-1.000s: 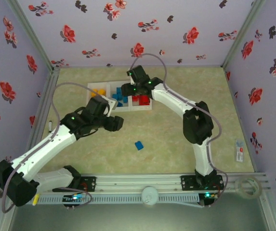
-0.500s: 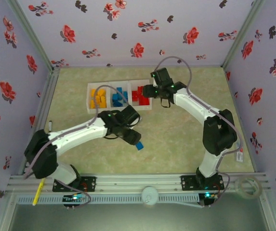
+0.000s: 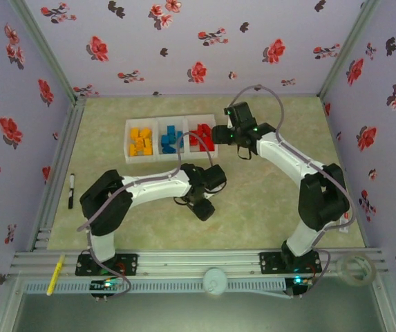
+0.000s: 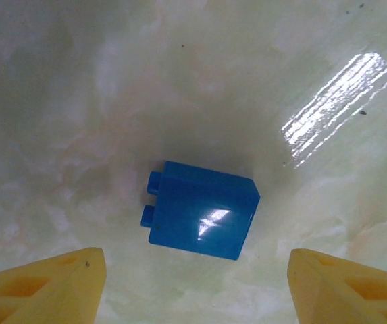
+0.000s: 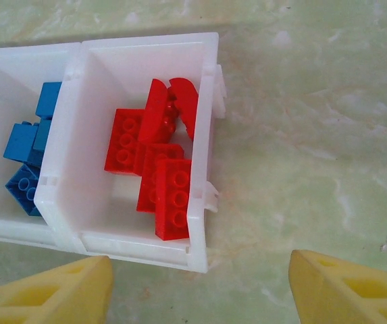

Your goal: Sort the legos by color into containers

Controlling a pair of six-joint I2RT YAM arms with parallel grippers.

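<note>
DESK: What could go wrong from here?

ARM: Largest first: the tray (image 5: pixel 146 42). My right hand (image 5: pixel 200 290) hangs spread and empty just to the right of its red compartment, where the red bricks (image 5: pixel 159 169) lie. I judge that the stray belongs in the middle compartment, with the blue bricks (image 5: pixel 24 145). A carry by my left arm could clip the right arm or the low wall there. A late release could land blue among red.

DESK: And the smaller risk?

ARM: The grasp itself. My left hand (image 4: pixel 196 290) is released, fingers (image 4: pixel 44 287) wide, poised above one blue brick (image 4: pixel 203 210). It lies on its side on the bare surface (image 3: pixel 253 200), well apart from the tray. From the wrist it sits in the gap ahead of my fingertips, touching neither. It lies askew to them, studs facing one finger. Closing on it as it lies could twist it, or squirt it away across the glossy top.

DESK: The setting?

ARM: Lilac walls (image 3: pixel 184 41) printed with red flowers box in three sides. The surface is pale green and marbled, shiny enough to throw back a streak of light. A dark marker (image 3: pixel 70 190) lies near its left edge.
</note>
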